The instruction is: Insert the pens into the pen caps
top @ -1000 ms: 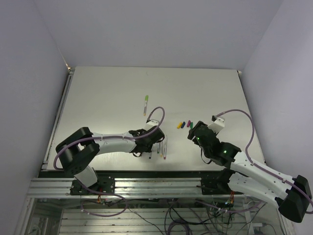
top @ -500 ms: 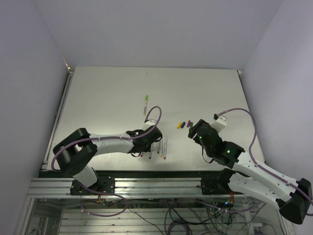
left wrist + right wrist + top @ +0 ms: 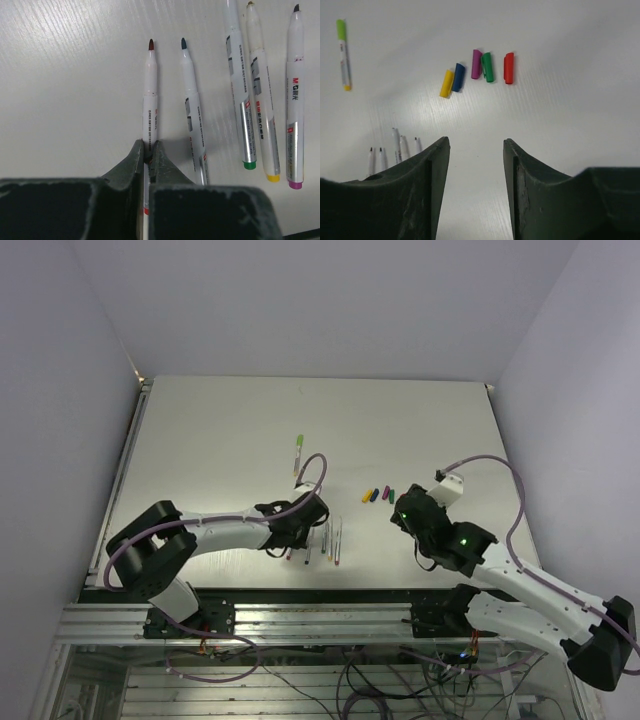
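In the left wrist view several white pens lie side by side on the table. My left gripper is shut on the barrel of the red-tipped pen, the leftmost one. A dark-tipped pen lies just to its right, then three more pens. The pen caps lie in a loose row: yellow, blue, purple, green, red. My right gripper is open and holds nothing, short of the caps, with bare table between its fingers.
A separate pen with a green cap lies alone farther back on the white table; it also shows in the right wrist view. The pen row lies close to the table's near edge.
My left gripper has closed on the red-tipped pen. The right arm has shifted slightly and its jaws have narrowed a little.
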Robot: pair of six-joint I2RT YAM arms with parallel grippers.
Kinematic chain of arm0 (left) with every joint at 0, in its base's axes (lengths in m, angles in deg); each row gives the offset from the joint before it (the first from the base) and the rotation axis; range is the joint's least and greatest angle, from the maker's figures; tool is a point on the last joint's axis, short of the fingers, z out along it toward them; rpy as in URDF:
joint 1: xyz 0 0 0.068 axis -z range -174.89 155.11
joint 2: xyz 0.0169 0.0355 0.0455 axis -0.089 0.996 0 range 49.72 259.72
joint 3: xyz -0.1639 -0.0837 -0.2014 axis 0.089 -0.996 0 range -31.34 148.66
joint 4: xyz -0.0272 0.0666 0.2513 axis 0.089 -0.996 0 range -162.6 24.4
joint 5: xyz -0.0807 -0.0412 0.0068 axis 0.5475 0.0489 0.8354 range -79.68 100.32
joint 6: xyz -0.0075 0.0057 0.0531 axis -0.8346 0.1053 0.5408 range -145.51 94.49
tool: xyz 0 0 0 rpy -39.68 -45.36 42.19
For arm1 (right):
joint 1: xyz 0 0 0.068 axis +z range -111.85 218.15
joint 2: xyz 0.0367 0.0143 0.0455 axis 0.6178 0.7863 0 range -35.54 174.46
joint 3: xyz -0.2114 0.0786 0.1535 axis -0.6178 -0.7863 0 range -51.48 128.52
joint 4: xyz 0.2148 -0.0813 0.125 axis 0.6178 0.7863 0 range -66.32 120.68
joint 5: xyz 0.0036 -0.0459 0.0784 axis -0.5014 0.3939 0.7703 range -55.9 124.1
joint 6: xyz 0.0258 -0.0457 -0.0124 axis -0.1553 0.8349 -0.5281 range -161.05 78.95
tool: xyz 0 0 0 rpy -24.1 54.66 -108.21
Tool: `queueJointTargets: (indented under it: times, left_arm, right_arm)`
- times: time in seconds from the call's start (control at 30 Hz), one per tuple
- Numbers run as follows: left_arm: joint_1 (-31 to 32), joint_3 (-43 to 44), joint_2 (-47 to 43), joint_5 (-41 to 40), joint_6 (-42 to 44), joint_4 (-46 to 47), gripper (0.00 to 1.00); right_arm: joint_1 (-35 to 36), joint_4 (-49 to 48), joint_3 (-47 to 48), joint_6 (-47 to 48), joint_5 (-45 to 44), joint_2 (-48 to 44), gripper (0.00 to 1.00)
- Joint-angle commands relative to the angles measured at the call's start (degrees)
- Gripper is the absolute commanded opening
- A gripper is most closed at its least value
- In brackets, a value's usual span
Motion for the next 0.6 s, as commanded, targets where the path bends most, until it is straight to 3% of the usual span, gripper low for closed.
queueJointTargets:
  times: [0.0,0.2,0.4,0.57]
  left_arm:
    - [-2.33,-1.67,-0.85,7.04,1.38,-3.57,0.07]
    - [-6.36,-0.26,-7.34,7.65,2.94,-0.62,0.07]
    - [-7.27,2.07,-8.59,7.74,4.23,0.43,0.07]
    - [-7.60,2.01,-9.51,10.03,4.55,2.98,0.07]
  right_arm:
    - [-0.38,4.70,2.74,0.44,-5.61,3.05,0.46]
    - [-6.09,1.43,3.70,6.01,-3.48,8.34,0.43]
    - [-22.95,-12.82,-0.71,16.39,13.93,12.66,0.40]
    - [-25.49,-17.62,0.52,19.39,16.59,20.26,0.40]
